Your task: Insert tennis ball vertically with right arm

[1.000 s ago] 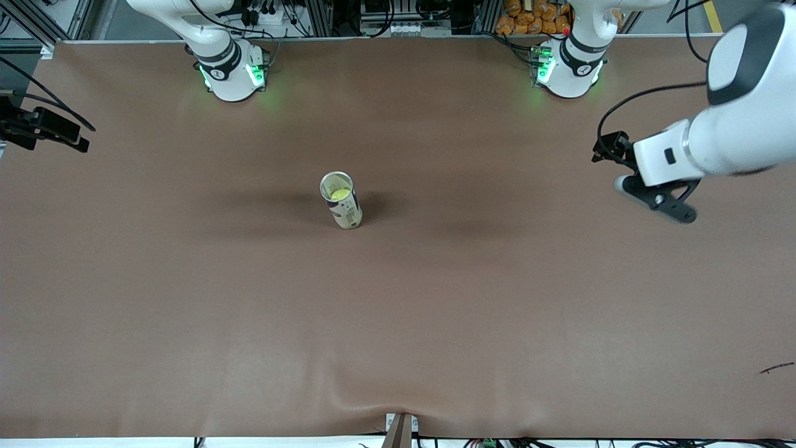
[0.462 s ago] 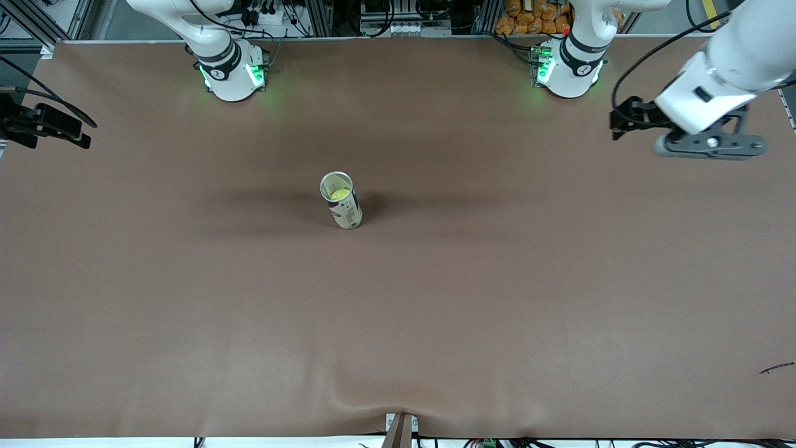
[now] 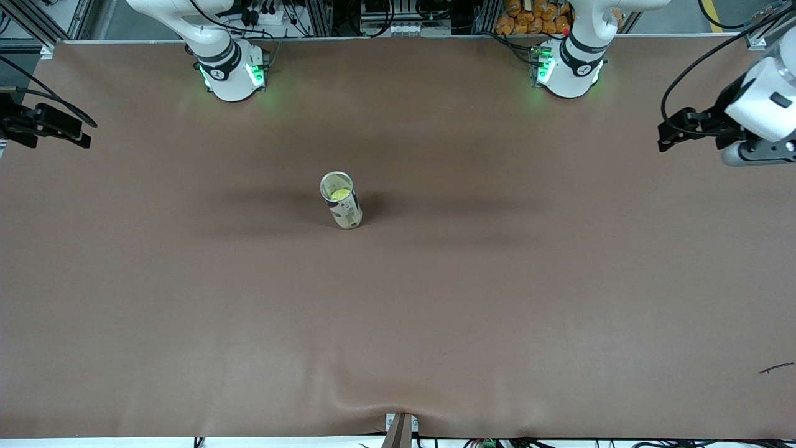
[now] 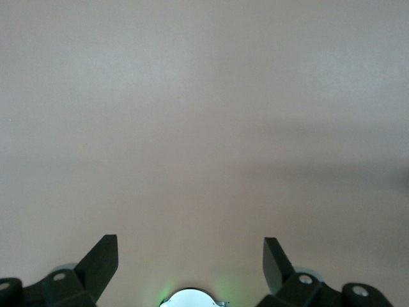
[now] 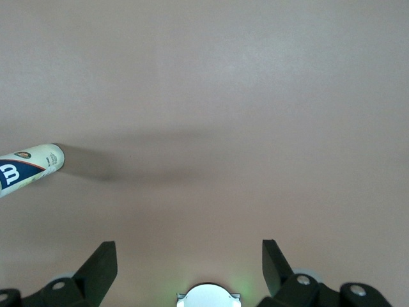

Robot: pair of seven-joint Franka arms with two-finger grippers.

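The right gripper (image 5: 190, 262) is held over bare worktop (image 3: 435, 311) at the right arm's end, jaws spread and empty. The can (image 3: 341, 208) is found upright near the worktop's middle, with the tennis ball (image 3: 339, 194) seated inside its open top. The left gripper (image 3: 755, 152) is held over the left arm's end, jaws spread, nothing gripped.
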